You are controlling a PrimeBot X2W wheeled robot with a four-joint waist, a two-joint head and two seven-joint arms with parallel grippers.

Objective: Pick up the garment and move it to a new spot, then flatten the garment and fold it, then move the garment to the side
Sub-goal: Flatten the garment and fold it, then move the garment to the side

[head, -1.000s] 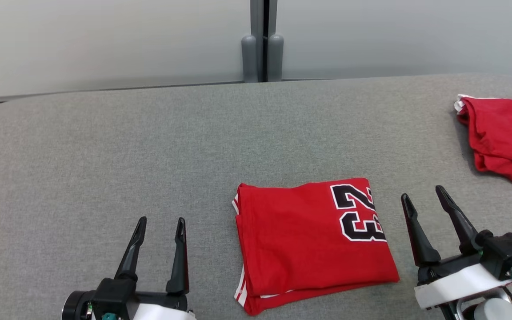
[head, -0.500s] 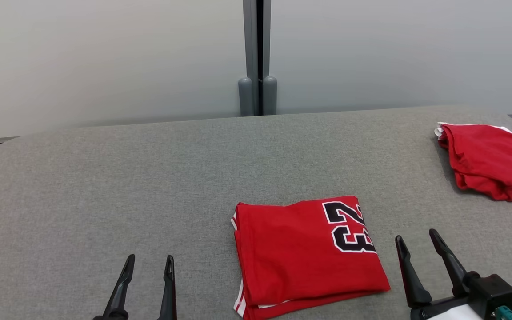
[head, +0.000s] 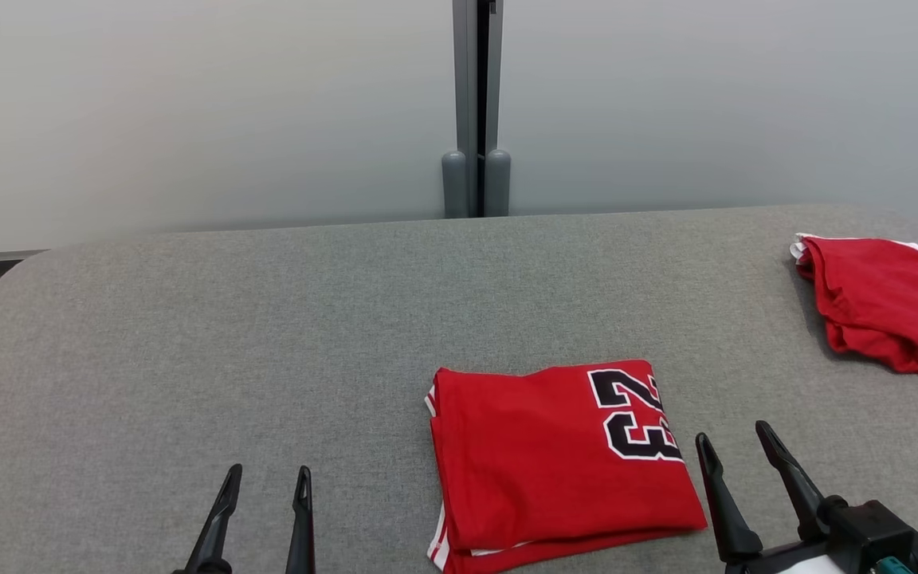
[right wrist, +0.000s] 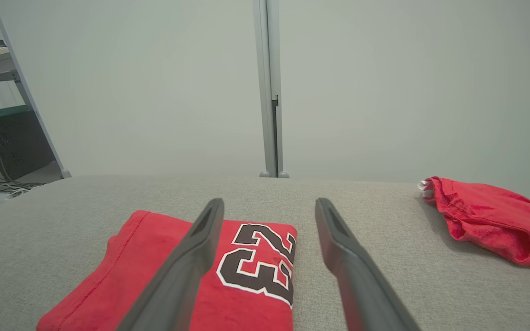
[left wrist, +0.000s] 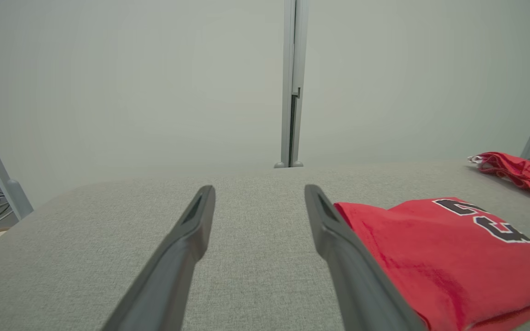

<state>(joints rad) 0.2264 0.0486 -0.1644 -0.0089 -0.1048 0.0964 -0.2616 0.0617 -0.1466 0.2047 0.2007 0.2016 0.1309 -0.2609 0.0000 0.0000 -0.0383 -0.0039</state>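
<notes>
**pix_lurker:** Head cam first. What are the grippers up to?

**foldbot_fan:** Both empty. The left gripper (head: 268, 472) sits low over the grey desk (head: 188, 335), jaws apart with nothing between them. Same deal for the right gripper (head: 731, 433), jaws spread. The red jersey (head: 539, 470) lies folded flat between the two, just beside the right jaws and well apart from the left ones. Its number 23 (head: 634, 414) is on the side nearest the right jaws.

**pix_lurker:** And the other red thing?

**foldbot_fan:** That's a second red garment (head: 881, 307), bunched up, way out beyond the right jaws near the desk's far corner.

**pix_lurker:** Left wrist cam?

**foldbot_fan:** The left gripper (left wrist: 259, 188) is wide open over bare desk (left wrist: 85, 230). The red jersey (left wrist: 444, 248) is off to the right of the jaws, and the second red garment (left wrist: 518, 172) is further right and beyond.

**pix_lurker:** Right wrist?

**foldbot_fan:** The right gripper (right wrist: 269, 202) is open too. The red jersey (right wrist: 122, 266) lies left of the jaws, and the number 23 (right wrist: 258, 262) shows in the gap between them. Neither jaw touches the cloth. The second red garment (right wrist: 490, 220) is ahead and to the right, well apart from the jersey.
</notes>
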